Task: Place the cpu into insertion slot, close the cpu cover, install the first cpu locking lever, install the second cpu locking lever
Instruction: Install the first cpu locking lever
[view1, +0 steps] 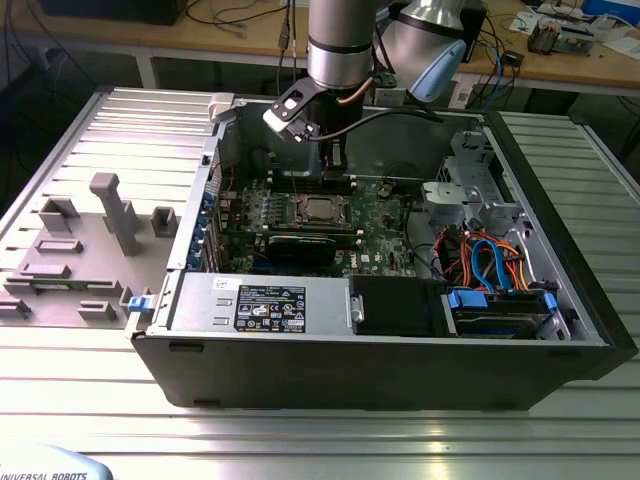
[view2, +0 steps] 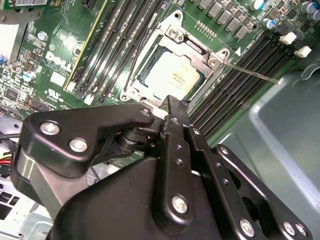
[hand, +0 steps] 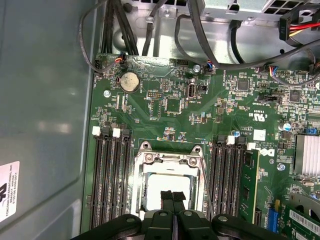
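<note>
**Hovering with shut fingers at the socket edge, chip already seated**

You have the cpu (view2: 172, 75) lying flat in the insertion slot (hand: 145, 149). The cpu cover (view2: 145, 57) is folded down around it, so that the chip's pale top shows through the window of the frame. In the exterior view the slot sits near the middle of the green board (view1: 385, 225) inside the open computer case (view1: 400, 380), with the long black graphics card (view1: 300, 245) at six o'clock from it.

The gripper (hand: 172, 196) has its fingers narrow, pressed one against the other, and I see nothing between them. In the exterior view it hangs at about twelve o'clock from the chip, so the chip lies at six o'clock from the fingertips, very near. In both wrist views the tips stand over the edge of the cover frame; whether they touch the metal I cannot tell.

The relation to watch is the thin locking lever (view2: 250, 72). Its rod is the one long thing here: it leaves a corner of the socket and runs out across the black memory slots (view2: 235, 92), away from the frame. I judge that it is not yet latched. You have one arm only, and its fingers are nearer to the cover than to the free end of the lever.
</note>
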